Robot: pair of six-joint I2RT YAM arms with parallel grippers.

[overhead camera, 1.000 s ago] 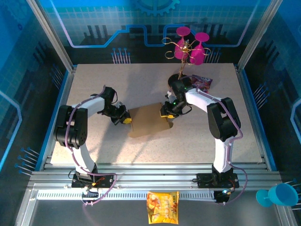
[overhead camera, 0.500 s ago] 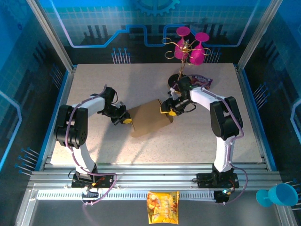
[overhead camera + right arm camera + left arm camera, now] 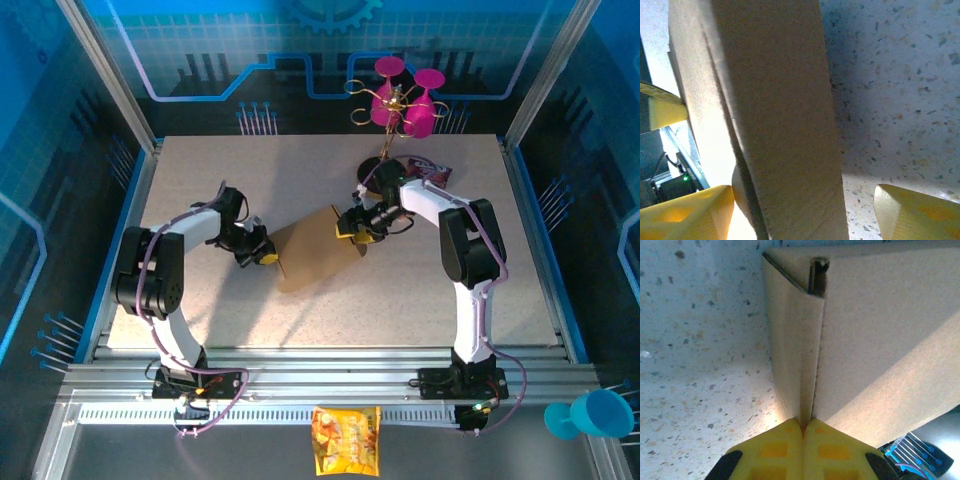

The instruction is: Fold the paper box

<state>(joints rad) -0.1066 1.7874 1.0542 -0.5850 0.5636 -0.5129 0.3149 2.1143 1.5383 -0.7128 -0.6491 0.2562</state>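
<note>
The paper box (image 3: 312, 254) lies near the middle of the speckled surface (image 3: 200, 180), between the two arms. It is tilted, with one panel raised off the surface.

The left hand (image 3: 267, 257) is at the box's left edge, clenched on it. In the left wrist view its yellow fingers (image 3: 775, 447) meet tip to tip, with a folded cardboard seam pinched between them.

The right hand (image 3: 348, 228) is at the box's far right corner, released, with its jaws standing wide. In the right wrist view a cardboard panel runs up between them. One yellow finger (image 3: 917, 210) is well apart from the panel over bare surface. The other sits just beside the cardboard, and I cannot tell whether it touches.

Close behind the right arm stands a wire stand (image 3: 388, 120) holding pink glasses (image 3: 405, 100). A dark snack packet (image 3: 430, 173) lies beside its foot, near the right wrist. A yellow-orange snack bag (image 3: 346, 440) lies on the rail in front of the arm bases, well apart from the box. A blue cup (image 3: 598, 412) is at the near right corner, off the surface.
</note>
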